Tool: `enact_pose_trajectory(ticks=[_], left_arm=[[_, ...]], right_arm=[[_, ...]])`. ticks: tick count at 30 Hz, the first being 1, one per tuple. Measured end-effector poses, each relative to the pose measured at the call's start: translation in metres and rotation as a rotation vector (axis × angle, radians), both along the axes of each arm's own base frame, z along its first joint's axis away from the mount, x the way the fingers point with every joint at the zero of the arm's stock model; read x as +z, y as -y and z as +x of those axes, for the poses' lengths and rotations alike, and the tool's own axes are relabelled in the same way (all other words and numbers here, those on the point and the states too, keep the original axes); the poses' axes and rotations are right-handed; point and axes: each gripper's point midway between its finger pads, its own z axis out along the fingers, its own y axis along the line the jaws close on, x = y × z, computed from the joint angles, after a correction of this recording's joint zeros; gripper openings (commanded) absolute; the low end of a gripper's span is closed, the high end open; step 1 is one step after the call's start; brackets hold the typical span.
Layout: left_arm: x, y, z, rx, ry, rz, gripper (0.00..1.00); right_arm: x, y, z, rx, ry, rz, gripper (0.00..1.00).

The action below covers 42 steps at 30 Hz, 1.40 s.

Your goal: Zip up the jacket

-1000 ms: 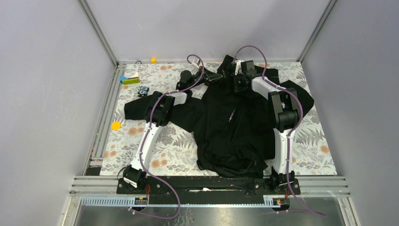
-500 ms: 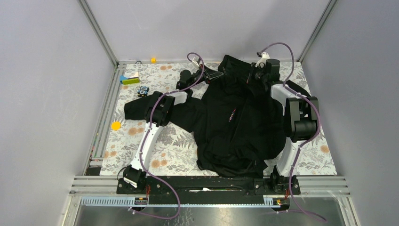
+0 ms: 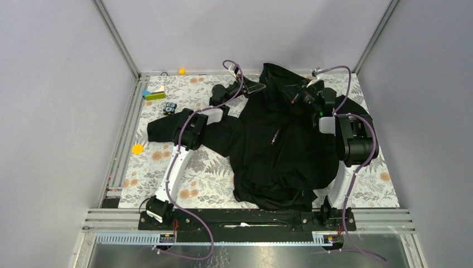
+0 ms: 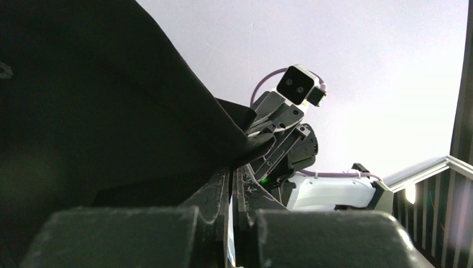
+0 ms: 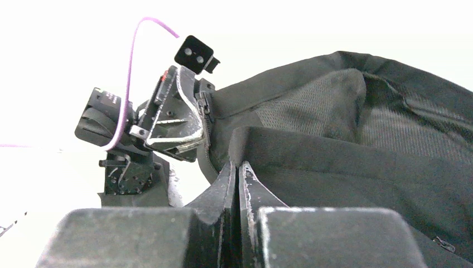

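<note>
Top external, starting from the near edge: shows the jacket (image 3: 279,162) sprawled over the middle of the table (image 3: 139,184), with its hem nearest and its collar (image 3: 276,75) at the far end, lifted off the surface. Looks unzipped at the top, judging by the bare zipper (image 5: 204,111) teeth in the right wrist view; cannot tell how far down the front is joined.

Further out, finds the left gripper (image 3: 257,85) clamped tight on the collar's left edge, right at that zipper. Finds the right gripper (image 3: 293,92) squeezed together on a fold of the collar's right edge.

Against a second ago: has lifted and turned the right gripper at the collar's right side, and has pinched its fingers from slightly parted to closed on fabric. Has raised the left arm (image 3: 184,145) a little and left its grip as it was. Means, most likely, a hold on both collar halves at once, good for lining up the zipper, with no zipping done yet.

As for room: leaves some bare table right of the right elbow. Keeps a yellow disc (image 3: 137,149) just left of the sleeve and a green block (image 3: 153,95) beyond it, out of the way. Offers little space past the collar before the back wall (image 3: 245,33)
</note>
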Motion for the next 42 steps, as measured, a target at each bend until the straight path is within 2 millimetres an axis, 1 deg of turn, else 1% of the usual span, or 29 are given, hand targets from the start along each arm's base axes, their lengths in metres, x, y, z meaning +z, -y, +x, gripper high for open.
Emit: enact_pose_trajectory(ticks=[3, 8, 15, 21, 25, 29, 32, 42], left_arm=[[0.003, 0.004, -0.009, -0.027, 0.028, -0.004, 0.0], [0.007, 0.015, -0.026, -0.075, 0.073, -0.01, 0.0], [0.011, 0.019, -0.04, -0.114, 0.105, -0.028, 0.0], [0.01, 0.018, -0.041, -0.119, 0.103, -0.037, 0.0], [0.008, 0.017, -0.04, -0.12, 0.092, -0.037, 0.0], [0.004, 0.017, -0.04, -0.122, 0.083, -0.037, 0.0], [-0.001, 0.017, -0.04, -0.123, 0.073, -0.034, 0.0], [-0.006, 0.017, -0.039, -0.126, 0.059, -0.033, 0.0]], right_arm=[[0.0, 0.0, -0.005, 0.022, 0.04, 0.023, 0.0], [-0.007, 0.002, -0.008, 0.024, 0.048, 0.032, 0.0], [-0.003, -0.002, -0.011, 0.044, 0.075, 0.028, 0.0], [-0.007, -0.013, -0.022, 0.065, 0.073, 0.017, 0.0], [0.002, -0.015, -0.03, 0.068, 0.094, 0.01, 0.0], [0.017, -0.015, -0.033, 0.067, 0.129, 0.01, 0.0], [0.025, -0.016, -0.034, 0.069, 0.146, 0.011, 0.0], [0.026, -0.022, -0.037, 0.083, 0.148, 0.011, 0.0]])
